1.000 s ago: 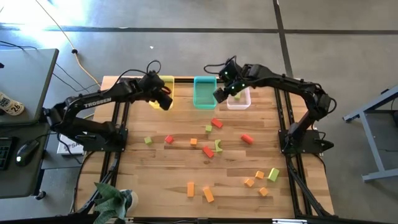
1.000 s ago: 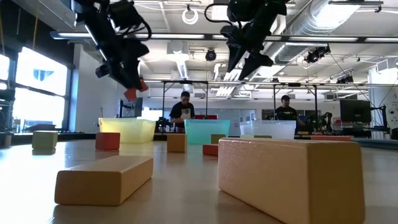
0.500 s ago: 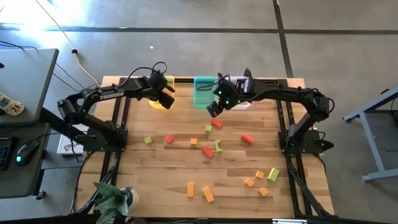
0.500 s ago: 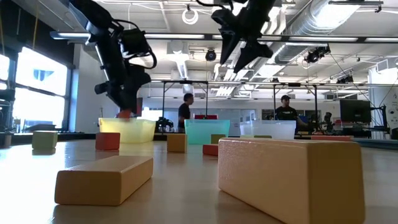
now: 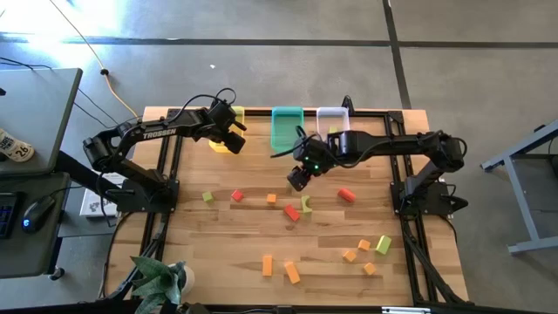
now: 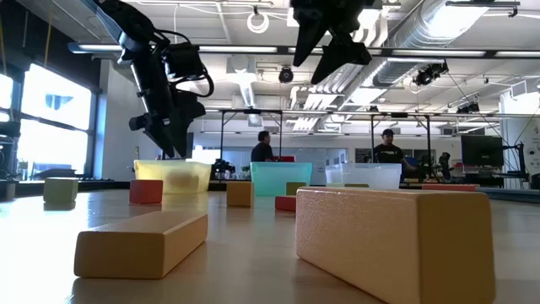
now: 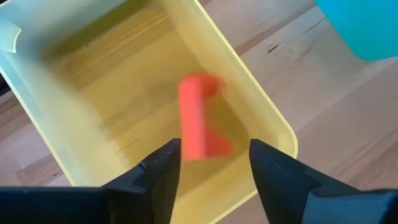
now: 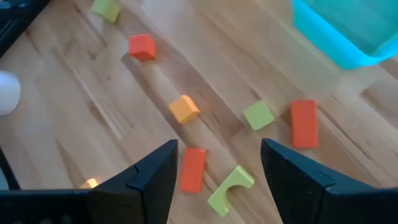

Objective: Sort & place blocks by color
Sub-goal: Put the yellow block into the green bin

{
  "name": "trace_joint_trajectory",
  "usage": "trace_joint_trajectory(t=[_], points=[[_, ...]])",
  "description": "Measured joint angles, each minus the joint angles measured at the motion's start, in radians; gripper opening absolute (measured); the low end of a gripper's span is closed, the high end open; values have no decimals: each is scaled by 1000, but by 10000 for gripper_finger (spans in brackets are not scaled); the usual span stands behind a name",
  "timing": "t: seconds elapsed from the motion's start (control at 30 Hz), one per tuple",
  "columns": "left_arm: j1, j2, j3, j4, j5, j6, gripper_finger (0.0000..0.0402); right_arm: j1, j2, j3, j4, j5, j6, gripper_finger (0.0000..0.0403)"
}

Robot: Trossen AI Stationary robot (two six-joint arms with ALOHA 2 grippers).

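Observation:
My left gripper (image 7: pixel 214 152) is open above the yellow bin (image 7: pixel 99 87), which stands at the table's far edge (image 5: pixel 218 145). A red block (image 7: pixel 199 124) shows blurred inside that bin, below the fingers and apart from them. My right gripper (image 8: pixel 217 155) is open and empty, high over the middle of the table (image 5: pixel 299 179). Under it lie a red bar (image 8: pixel 193 168), a green arch (image 8: pixel 229 186), an orange cube (image 8: pixel 184 108), a green cube (image 8: pixel 258 115) and another red bar (image 8: pixel 303 123). More orange blocks and a green one lie flat on the wood toward the near edge.
The teal bin (image 5: pixel 286 129) and the clear bin (image 5: pixel 332 118) stand next to the yellow one along the far edge. Several orange blocks (image 5: pixel 267 265) and a green one (image 5: pixel 383 245) lie near the front. A plant (image 5: pixel 161 281) sits at the near left corner. People stand in the room behind (image 6: pixel 388 152).
My left gripper, holding a red block, moved toward the far edge and down over the yellow bin, then let go; the block now sits in the bin. My right gripper swung from over the clear bin toward the table's left and near side, over the scattered blocks.

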Motion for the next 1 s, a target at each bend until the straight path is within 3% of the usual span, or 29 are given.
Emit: trace_joint_trajectory(t=[0.37,0.7,1.0], points=[[-3,-8,40,-7,81,-8,196,14,4,-29,185,0,-221,216],[-75,-64,117,-15,226,-120,196,15,118,-33,241,-11,-488,228],[-181,-135,122,-95,194,-238,196,15,228,-34,284,-100,-687,229]])
